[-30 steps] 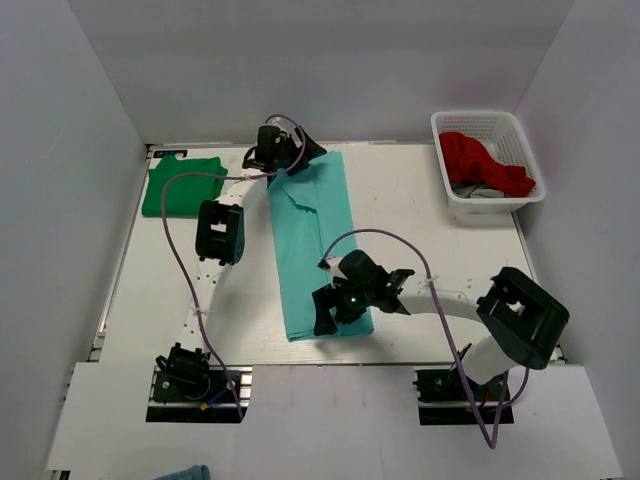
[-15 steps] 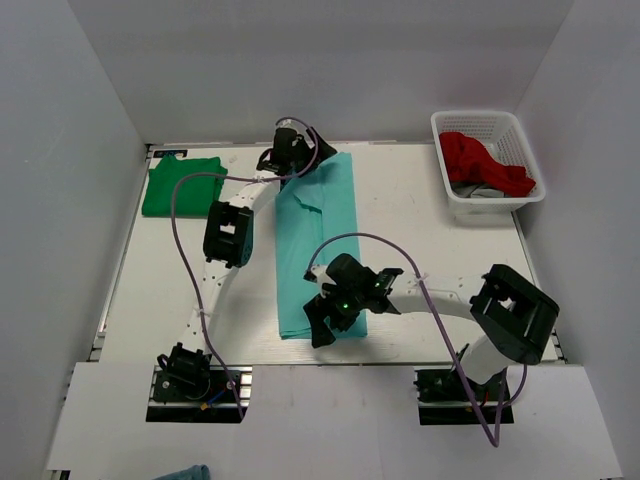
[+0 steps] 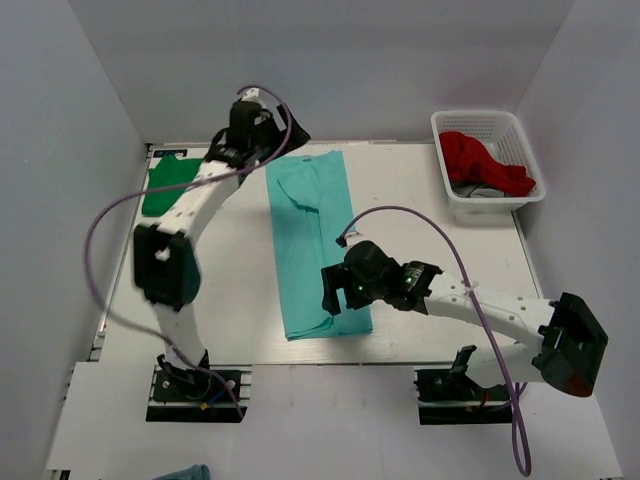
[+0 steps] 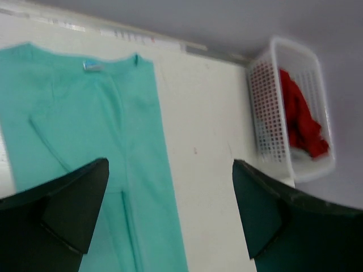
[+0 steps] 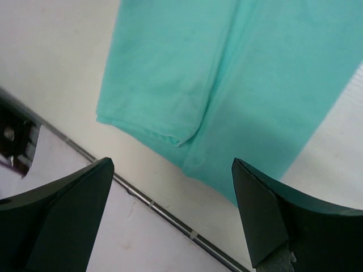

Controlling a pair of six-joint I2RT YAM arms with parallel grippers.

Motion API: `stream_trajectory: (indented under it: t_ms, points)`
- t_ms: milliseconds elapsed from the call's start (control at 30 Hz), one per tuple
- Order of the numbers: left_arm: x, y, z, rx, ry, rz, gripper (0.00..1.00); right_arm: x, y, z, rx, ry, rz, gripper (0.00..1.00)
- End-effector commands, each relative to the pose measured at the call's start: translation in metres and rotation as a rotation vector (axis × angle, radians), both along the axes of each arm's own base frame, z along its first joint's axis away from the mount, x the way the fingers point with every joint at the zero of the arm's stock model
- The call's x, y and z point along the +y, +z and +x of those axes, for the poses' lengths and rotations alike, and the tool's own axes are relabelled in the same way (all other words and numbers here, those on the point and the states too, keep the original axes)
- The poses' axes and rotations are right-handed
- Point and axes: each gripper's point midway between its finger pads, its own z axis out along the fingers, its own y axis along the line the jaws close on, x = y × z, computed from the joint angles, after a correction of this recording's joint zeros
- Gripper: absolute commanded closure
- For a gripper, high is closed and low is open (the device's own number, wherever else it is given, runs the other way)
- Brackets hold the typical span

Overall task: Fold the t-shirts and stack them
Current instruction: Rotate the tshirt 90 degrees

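Top view: a teal shirt (image 3: 315,245), folded into a long strip, lies mid-table (image 3: 420,230). A folded green shirt (image 3: 172,185) sits far left of it, and a basket (image 3: 500,202) holding a red shirt (image 3: 480,160) sits far right. The left gripper (image 3: 275,130) hovers at its collar end, the right gripper (image 3: 330,297) over its hem.
Left wrist view: jaws wide apart, empty, above the collar.
Right wrist view: jaws apart, empty, above the hem.

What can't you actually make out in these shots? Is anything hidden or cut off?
Top view: the green shirt, partly under the left arm; its folds are unclear.
Top view: a grey item in the basket, mostly buried under the red garment.
Top view: a teal scrap, cut off by the bottom edge.
Left wrist view: the teal t-shirt runs off the bottom of the frame.
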Motion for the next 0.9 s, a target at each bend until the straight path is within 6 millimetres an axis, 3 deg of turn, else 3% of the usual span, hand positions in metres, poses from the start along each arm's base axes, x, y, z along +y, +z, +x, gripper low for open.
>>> stream_trajectory:
  t_ms: [0,33,67,100,133,167,200,233,267,367,500,600,700,767,800,833,867]
  points:
    - [0.013,0.024,-0.116,-0.028,-0.081,0.045,0.0,-0.029,-0.017,0.01,0.011,-0.184,-0.08,0.1]
    - [0.016,0.016,-0.139,-0.024,-0.078,0.033,0.0,-0.035,-0.023,0.01,0.016,-0.202,-0.098,0.1]
    - [0.028,-0.034,-0.172,0.067,-0.064,0.035,0.0,-0.043,-0.028,0.011,0.017,-0.226,-0.114,0.1]
    - [0.028,-0.044,-0.196,0.085,-0.078,0.018,0.0,-0.046,-0.03,0.011,0.016,-0.234,-0.116,0.1]
    - [0.031,-0.027,-0.223,0.041,-0.095,-0.03,0.0,-0.051,-0.033,0.011,0.02,-0.246,-0.118,0.1]
    - [0.029,-0.039,-0.244,0.078,-0.108,-0.059,0.0,-0.053,-0.035,0.011,0.02,-0.25,-0.12,0.1]
    - [0.037,-0.079,-0.276,0.172,-0.117,-0.041,0.0,-0.058,-0.04,0.009,0.032,-0.253,-0.116,0.1]
    - [0.037,-0.088,-0.294,0.197,-0.147,-0.045,0.0,-0.062,-0.042,0.007,0.041,-0.258,-0.112,0.1]
    - [0.045,-0.108,-0.324,0.271,-0.148,-0.038,0.0,-0.067,-0.049,0.005,0.055,-0.246,-0.12,0.1]
    - [0.042,-0.134,-0.383,0.4,-0.249,-0.068,0.0,-0.073,-0.057,-0.007,0.095,-0.223,-0.088,0.1]
    - [0.039,-0.145,-0.42,0.458,-0.308,-0.109,0.0,-0.075,-0.06,-0.023,0.125,-0.161,-0.019,0.1]
    - [0.033,-0.153,-0.431,0.486,-0.349,-0.103,0.02,-0.071,-0.063,-0.033,0.16,-0.117,0.028,0.1]
    - [0.03,-0.175,-0.443,0.573,-0.377,-0.052,0.08,-0.067,-0.069,-0.034,0.196,-0.124,0.048,0.1]
    - [0.03,-0.183,-0.441,0.617,-0.357,0.007,0.19,-0.067,-0.076,-0.037,0.232,-0.125,0.031,0.1]
    - [0.036,-0.19,-0.45,0.657,-0.356,0.063,0.22,-0.067,-0.077,-0.036,0.235,-0.125,0.032,0.1]
    - [0.038,-0.19,-0.448,0.656,-0.349,0.096,0.34,-0.069,-0.082,-0.038,0.247,-0.125,0.022,0.1]
    - [0.047,-0.197,-0.448,0.663,-0.313,0.148,0.37,-0.07,-0.085,-0.039,0.261,-0.129,0.022,0.1]
